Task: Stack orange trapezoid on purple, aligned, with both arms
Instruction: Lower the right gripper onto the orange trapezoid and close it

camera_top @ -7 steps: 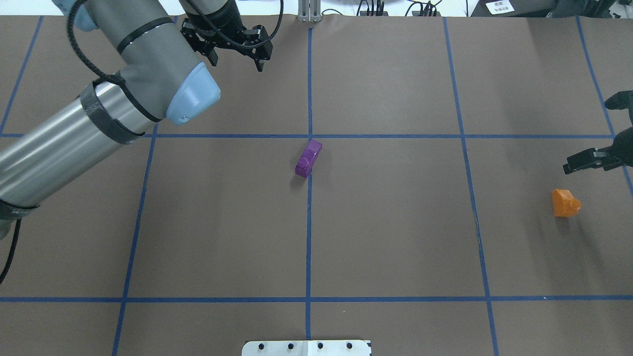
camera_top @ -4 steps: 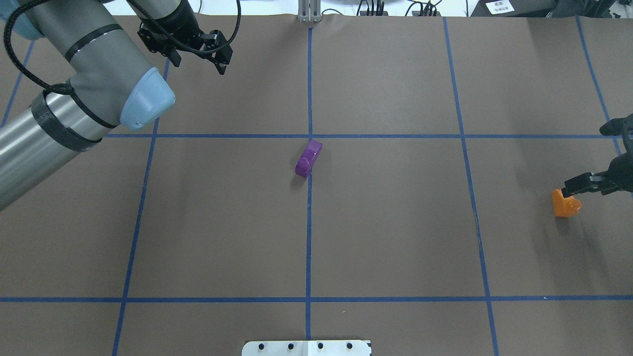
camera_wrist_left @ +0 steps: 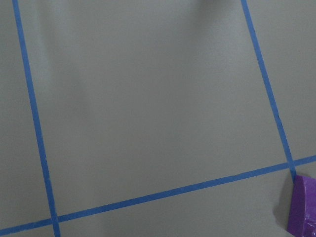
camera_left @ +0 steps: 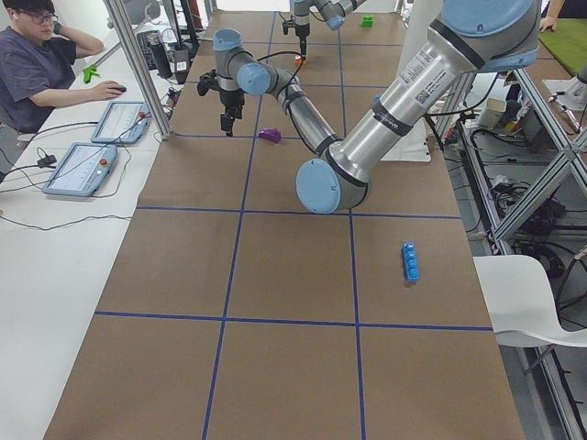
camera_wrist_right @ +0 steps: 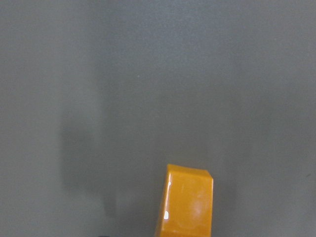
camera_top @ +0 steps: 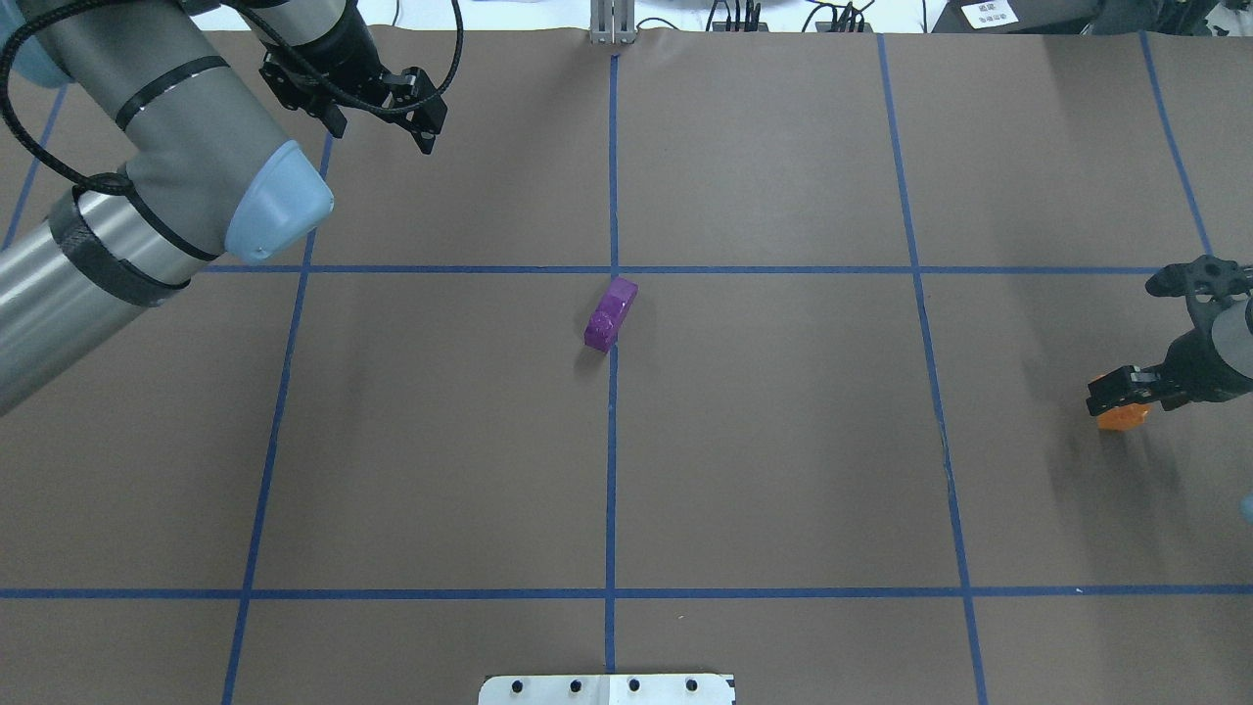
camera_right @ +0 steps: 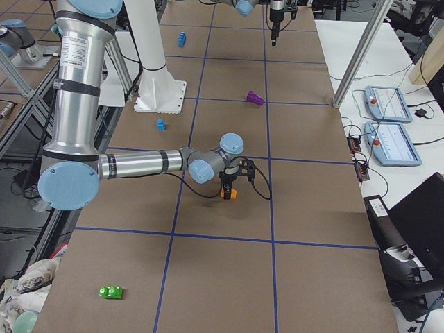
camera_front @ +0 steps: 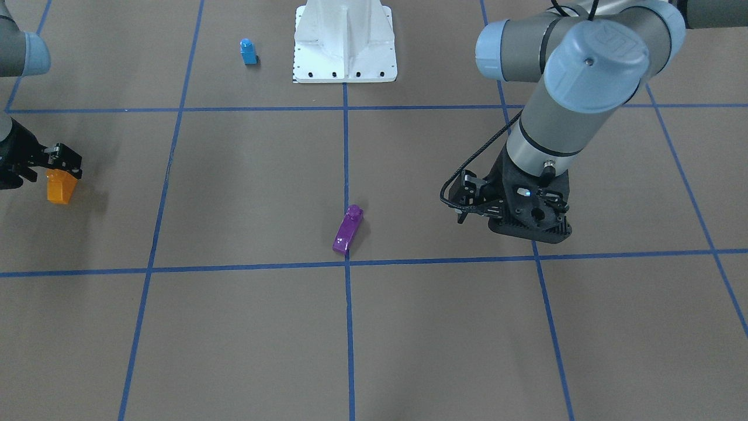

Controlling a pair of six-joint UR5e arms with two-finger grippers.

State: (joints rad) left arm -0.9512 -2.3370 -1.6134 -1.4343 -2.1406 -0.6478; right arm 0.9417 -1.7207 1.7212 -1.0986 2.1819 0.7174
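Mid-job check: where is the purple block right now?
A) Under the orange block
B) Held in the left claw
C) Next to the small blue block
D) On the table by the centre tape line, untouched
D: the purple block lies bare on the table against the centre tape line, and the open left claw is well away from it.

The left gripper points down over the worktop; the purple lies near it, toward the middle of the table.

Bright, even overhead light casts soft shadows on the table. Wrist views look dimmer, greyish, slightly soft; the orange trapezoid carries small glints.
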